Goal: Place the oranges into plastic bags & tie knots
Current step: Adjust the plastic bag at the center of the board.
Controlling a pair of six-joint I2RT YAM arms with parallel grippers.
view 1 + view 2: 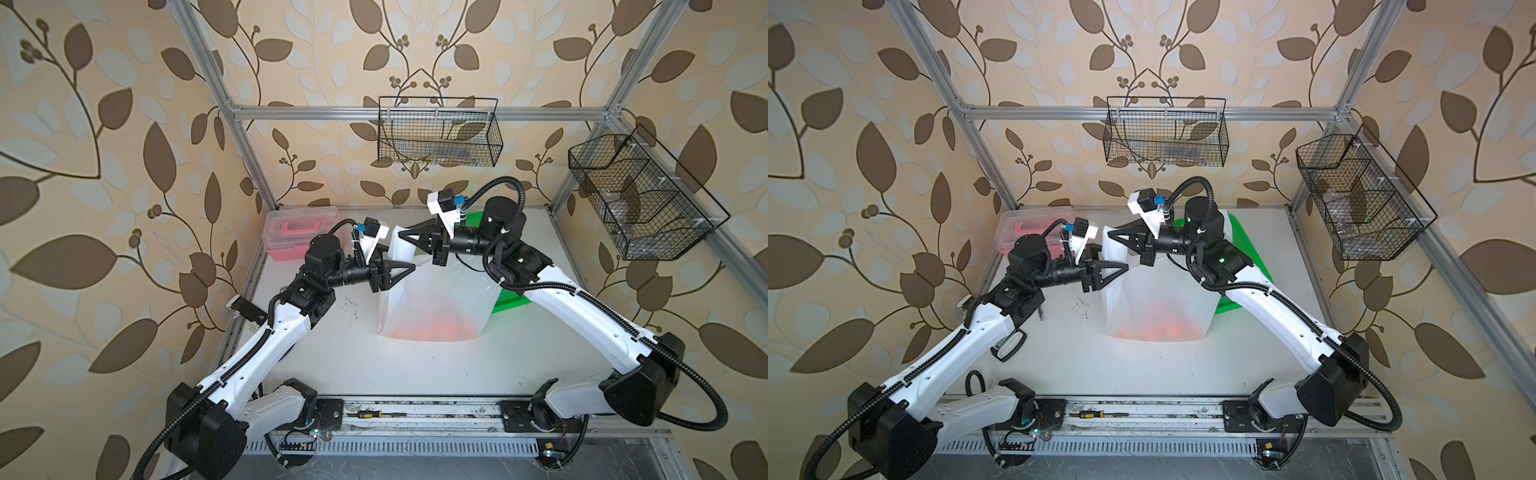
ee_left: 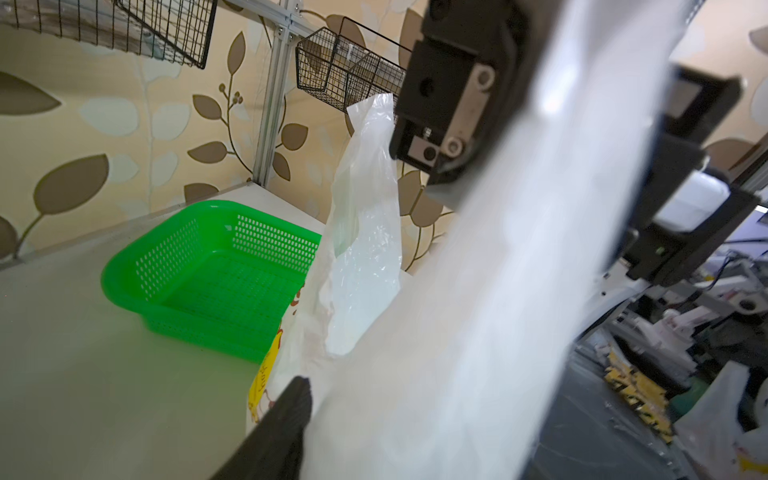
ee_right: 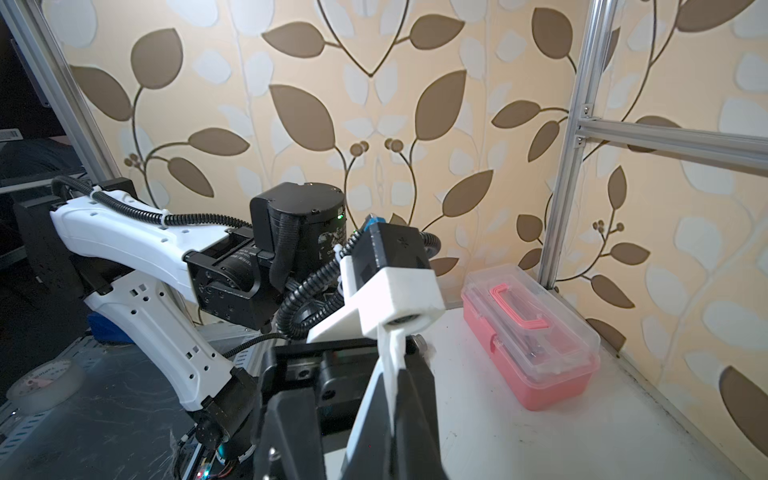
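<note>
1. Top views: the plastic bag (image 1: 440, 299) (image 1: 1154, 291) stands upright at mid tabletop (image 1: 415, 374). The oranges (image 1: 436, 330) (image 1: 1158, 328) show as an orange blur through the film at its bottom. The green basket (image 1: 511, 301) sits just behind the bag, toward the right edge. The left gripper (image 1: 409, 267) (image 1: 1121, 268) is at the bag's upper left rim, tips against the film. The right gripper (image 1: 402, 235) (image 1: 1111, 235) is at the far upper corner, above the oranges.
2. Left wrist: one of the left gripper's fingers (image 2: 286, 428) lies beside the bag's printed yellow patch. Blurred white film sweeps across and hides the other finger, so I cannot tell how wide this gripper stands or whether it grips. A free handle loop (image 2: 365, 232) rises in front of the green basket (image 2: 166, 257).
3. Right wrist: the right gripper (image 3: 392, 374) is fully closed, pinching a white strip of the bag's handle. The pink box (image 3: 532, 332) sits in the far left corner.
</note>
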